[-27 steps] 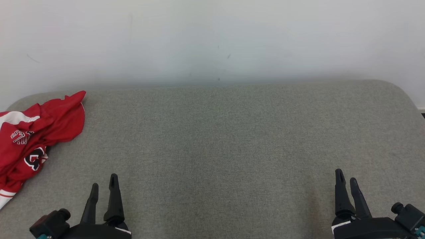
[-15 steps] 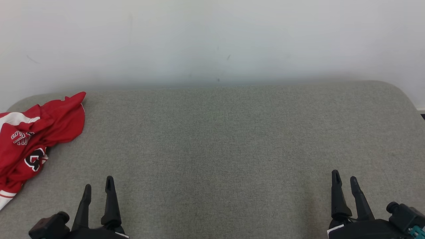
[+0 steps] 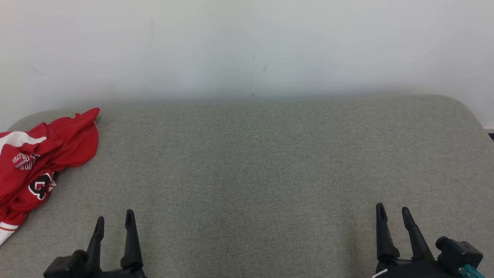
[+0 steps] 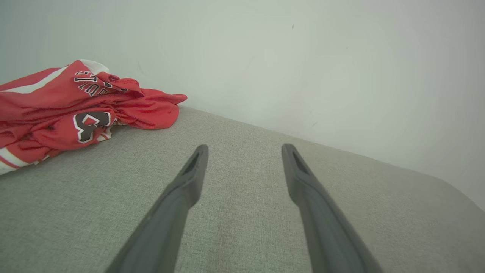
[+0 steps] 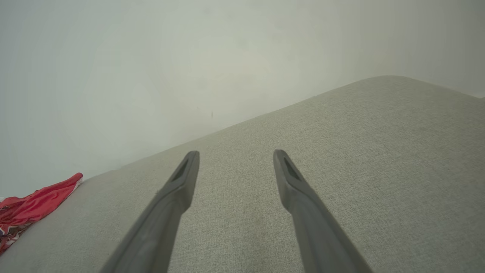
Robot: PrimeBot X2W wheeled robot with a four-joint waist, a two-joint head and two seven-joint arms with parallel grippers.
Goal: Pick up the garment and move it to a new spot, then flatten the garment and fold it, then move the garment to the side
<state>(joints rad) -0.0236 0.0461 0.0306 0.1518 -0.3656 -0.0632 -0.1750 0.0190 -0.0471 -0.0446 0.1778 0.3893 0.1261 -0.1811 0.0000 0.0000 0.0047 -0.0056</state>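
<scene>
The garment [image 3: 38, 162] is a red jersey with white stripes and dark lettering, lying crumpled at the far left edge of the grey padded surface [image 3: 251, 162]. It also lies at the upper left of the left wrist view [image 4: 75, 106] and at the far left of the right wrist view [image 5: 34, 208]. My left gripper [image 3: 114, 220] stands open near the front edge, to the right of and nearer than the garment, holding nothing. At the front right my right gripper [image 3: 393, 213] is open and empty, far from the garment.
A plain white wall [image 3: 247, 46] rises directly behind the grey surface. The surface has rounded back corners [image 3: 459, 102]. A dark strip of floor [image 3: 491, 134] shows at the far right edge.
Both grippers have stayed nearly in place near the front edge of the surface, showing at nearly the same height in the head view. The garment has not moved.
</scene>
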